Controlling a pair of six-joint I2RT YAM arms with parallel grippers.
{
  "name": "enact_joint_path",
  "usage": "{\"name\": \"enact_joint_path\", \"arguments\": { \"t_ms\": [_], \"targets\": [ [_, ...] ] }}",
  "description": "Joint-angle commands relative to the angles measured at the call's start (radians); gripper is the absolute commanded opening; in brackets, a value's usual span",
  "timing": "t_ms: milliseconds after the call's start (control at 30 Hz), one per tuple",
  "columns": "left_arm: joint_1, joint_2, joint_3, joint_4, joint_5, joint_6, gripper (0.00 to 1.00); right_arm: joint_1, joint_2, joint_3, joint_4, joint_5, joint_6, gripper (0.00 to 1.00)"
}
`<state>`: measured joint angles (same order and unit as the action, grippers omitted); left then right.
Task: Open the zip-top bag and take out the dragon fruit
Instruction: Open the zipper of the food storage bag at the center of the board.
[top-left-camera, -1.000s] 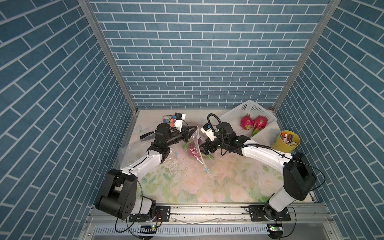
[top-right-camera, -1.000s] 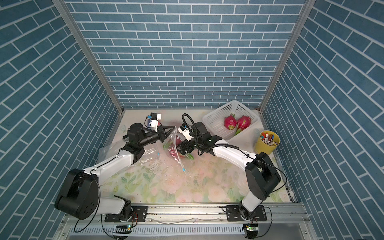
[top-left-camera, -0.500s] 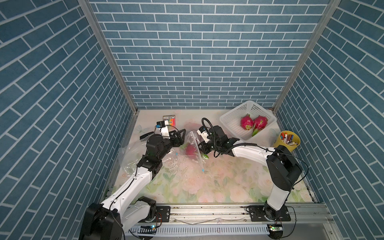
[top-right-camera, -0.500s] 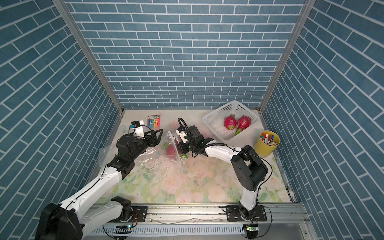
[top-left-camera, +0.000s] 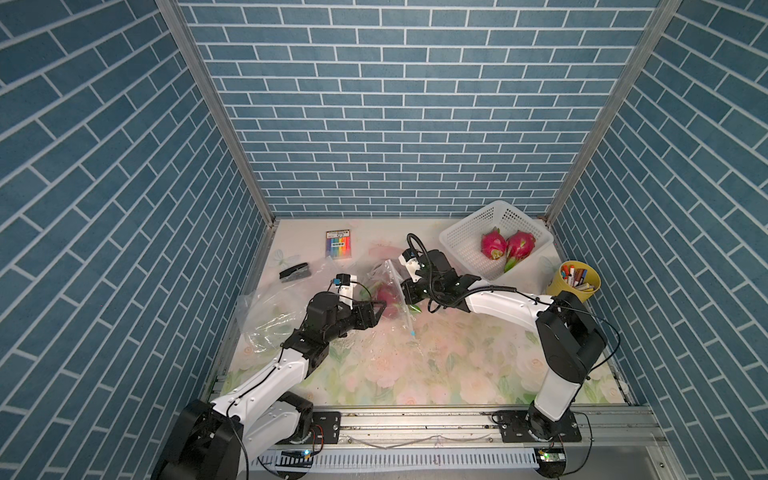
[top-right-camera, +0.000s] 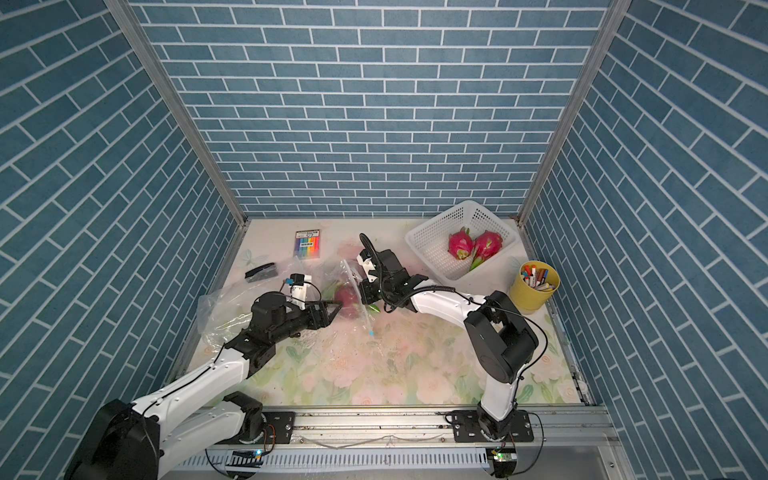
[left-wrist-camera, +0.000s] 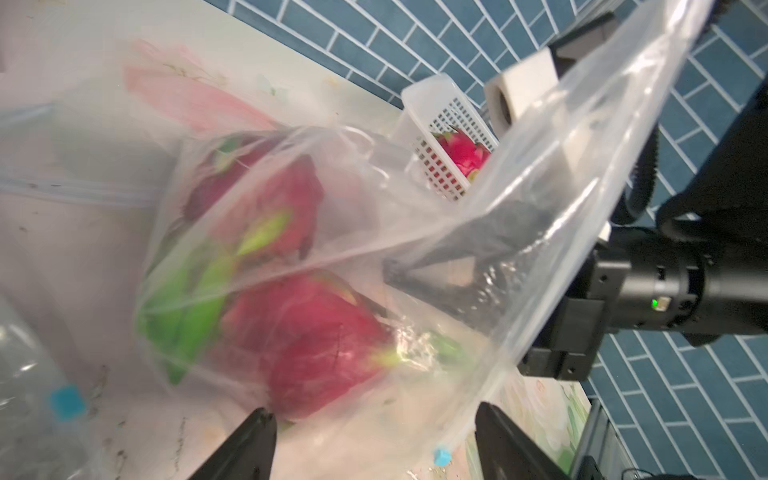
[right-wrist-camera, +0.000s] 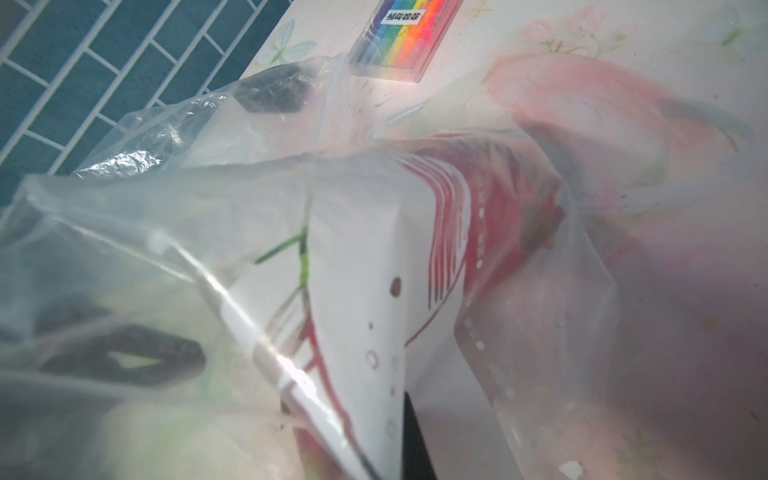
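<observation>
A clear zip-top bag (top-left-camera: 394, 277) (top-right-camera: 348, 277) lies mid-table with its mouth edge lifted. Inside it the left wrist view shows two magenta dragon fruit (left-wrist-camera: 316, 336) (left-wrist-camera: 270, 199) with green scales; in both top views one dragon fruit (top-left-camera: 386, 297) (top-right-camera: 347, 301) shows through the plastic. My right gripper (top-left-camera: 405, 286) (top-right-camera: 362, 286) (right-wrist-camera: 399, 436) is shut on the bag's raised edge, and plastic drapes over its camera. My left gripper (top-left-camera: 376, 309) (top-right-camera: 334, 308) (left-wrist-camera: 372, 419) stands open just short of the nearer fruit, holding nothing. The bag's blue slider (top-left-camera: 412, 333) (left-wrist-camera: 442, 457) hangs low.
At the back right a white basket (top-left-camera: 465, 257) holds two more dragon fruit (top-left-camera: 492, 245). A yellow cup of markers (top-left-camera: 573, 286) stands at the right edge. A colour marker pack (top-left-camera: 338, 244), a black stapler (top-left-camera: 294, 272) and an empty clear bag (top-left-camera: 266, 311) lie on the left.
The left gripper let go of the bag, opened and drew back toward the front. The right gripper, open a second ago, closed on the bag's edge.
</observation>
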<state>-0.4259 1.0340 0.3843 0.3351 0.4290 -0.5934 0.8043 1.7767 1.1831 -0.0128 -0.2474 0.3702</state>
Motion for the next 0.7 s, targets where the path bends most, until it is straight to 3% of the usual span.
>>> {"name": "enact_joint_path", "arguments": {
  "t_ms": [0,100,167,233,300,333,667],
  "targets": [
    [-0.014,0.039,0.011,0.109,0.046,0.002,0.81,0.001,-0.02,0.032,0.009,0.014,0.047,0.0],
    [-0.017,0.106,0.042,0.145,0.036,0.011,0.73,0.001,-0.022,0.032,0.009,0.011,0.051,0.0],
    [-0.017,0.156,0.064,0.17,0.033,0.014,0.52,0.001,-0.025,0.03,0.01,0.014,0.055,0.0],
    [-0.017,0.2,0.09,0.179,0.025,0.015,0.23,0.0,-0.036,0.023,0.009,0.02,0.058,0.0],
    [-0.016,0.22,0.102,0.197,0.03,0.011,0.04,0.001,-0.046,0.018,0.004,0.027,0.056,0.0],
    [-0.016,0.22,0.103,0.203,0.027,0.011,0.0,0.001,-0.053,0.014,0.0,0.034,0.054,0.0],
    [-0.009,0.119,0.098,0.082,-0.211,0.067,0.0,-0.059,-0.124,-0.017,-0.087,0.117,0.042,0.0]
  ]
}}
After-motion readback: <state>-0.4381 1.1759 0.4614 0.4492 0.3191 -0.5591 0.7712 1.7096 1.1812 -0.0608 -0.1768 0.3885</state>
